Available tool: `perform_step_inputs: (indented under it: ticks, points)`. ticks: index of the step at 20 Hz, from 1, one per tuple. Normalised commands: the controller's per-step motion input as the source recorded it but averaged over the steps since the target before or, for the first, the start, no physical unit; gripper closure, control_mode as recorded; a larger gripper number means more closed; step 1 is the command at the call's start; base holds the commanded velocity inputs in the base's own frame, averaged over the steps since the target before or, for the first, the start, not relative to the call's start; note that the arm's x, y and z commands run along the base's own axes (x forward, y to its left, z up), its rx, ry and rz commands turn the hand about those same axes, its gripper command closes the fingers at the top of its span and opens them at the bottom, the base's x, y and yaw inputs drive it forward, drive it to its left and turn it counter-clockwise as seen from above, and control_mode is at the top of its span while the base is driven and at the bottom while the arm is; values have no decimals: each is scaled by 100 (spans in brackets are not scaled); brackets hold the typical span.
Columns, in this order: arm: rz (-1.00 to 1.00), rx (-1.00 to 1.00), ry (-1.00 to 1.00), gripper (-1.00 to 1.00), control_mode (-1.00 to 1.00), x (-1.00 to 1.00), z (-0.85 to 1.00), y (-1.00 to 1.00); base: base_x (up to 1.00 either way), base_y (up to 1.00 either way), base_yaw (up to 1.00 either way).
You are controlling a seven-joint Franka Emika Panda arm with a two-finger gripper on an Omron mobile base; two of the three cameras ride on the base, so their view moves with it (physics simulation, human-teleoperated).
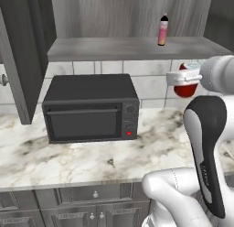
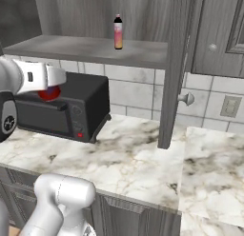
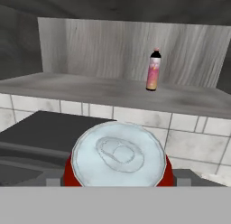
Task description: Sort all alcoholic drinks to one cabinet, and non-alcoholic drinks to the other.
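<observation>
Soda can (image 3: 118, 156), light, rigid and slick-sided, sits gripped across its body in the wide-spread claw (image 3: 118, 180), raised above the worktop (image 1: 68, 153) below the cabinet shelf (image 3: 90, 90) holding the pink bottle (image 3: 154, 70).

The left base view is looking forward and down from behind the arm's left side, facing the toaster oven (image 1: 91, 108) squarely. The right base view is looking from the other side, taking in that oven (image 2: 62, 106) obliquely. Both are sharing the open cabinet shelf (image 1: 132, 48) and pink bottle (image 2: 118, 32), while the hand view is sitting very near the soda can (image 3: 118, 155), facing that same shelf.
</observation>
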Motion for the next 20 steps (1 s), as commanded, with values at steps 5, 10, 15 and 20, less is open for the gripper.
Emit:
perform_step_inputs:
  ticks: [5, 10, 15, 20]
  points:
    - [0, 0, 0, 100, -100, 13, 27, 11, 0, 0, 0]
    - [0, 0, 0, 100, -100, 14, 23, 6, 0, 0, 0]
    - [0, 0, -1, 100, -100, 17, 16, 4, 0, 0, 0]
    - [0, 0, -1, 100, -100, 21, 6, 3, 0, 0, 0]
